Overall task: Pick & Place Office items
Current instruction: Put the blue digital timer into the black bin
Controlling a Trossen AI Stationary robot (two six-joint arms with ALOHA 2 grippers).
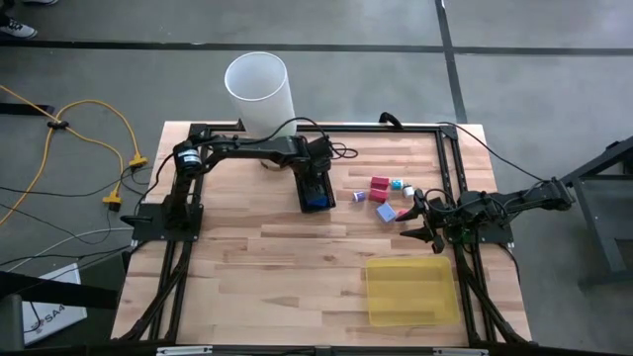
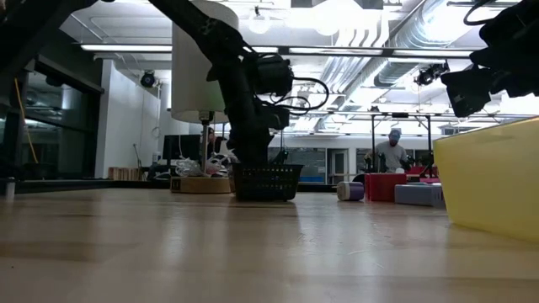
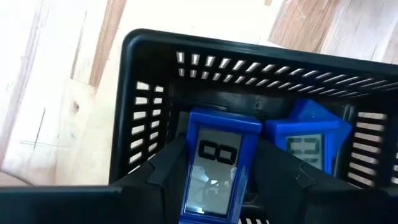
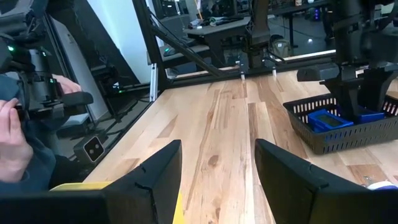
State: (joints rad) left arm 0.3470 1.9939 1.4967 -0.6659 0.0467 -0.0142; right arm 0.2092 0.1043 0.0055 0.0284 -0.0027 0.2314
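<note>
My left gripper [image 1: 316,186] hangs over the black mesh box [image 1: 317,193], shut on a blue piece with a grey display [image 3: 217,168]. A second blue piece [image 3: 308,140] lies in the box beside it. On the table to the right of the box lie a red block [image 1: 380,185], a white and teal block [image 1: 397,186], a purple block [image 1: 359,196] and a pale blue block [image 1: 386,212]. My right gripper [image 4: 217,149] is open and empty, just right of those blocks [image 1: 415,225], above the table. My left gripper pinches the blue piece by its two long sides [image 3: 191,163] between its two fingers [image 3: 163,174]. The fingers point down into the box and lie along the piece. The display faces the camera. Whether its lower end rests on the box floor cannot be told.
A flat translucent yellow tray [image 1: 410,290] lies at the near right of the table. A tall white cylinder [image 1: 259,87] stands at the far edge behind the left arm. A person's hands [image 4: 15,134] show beyond the table. Bare wood lies at the near left.
</note>
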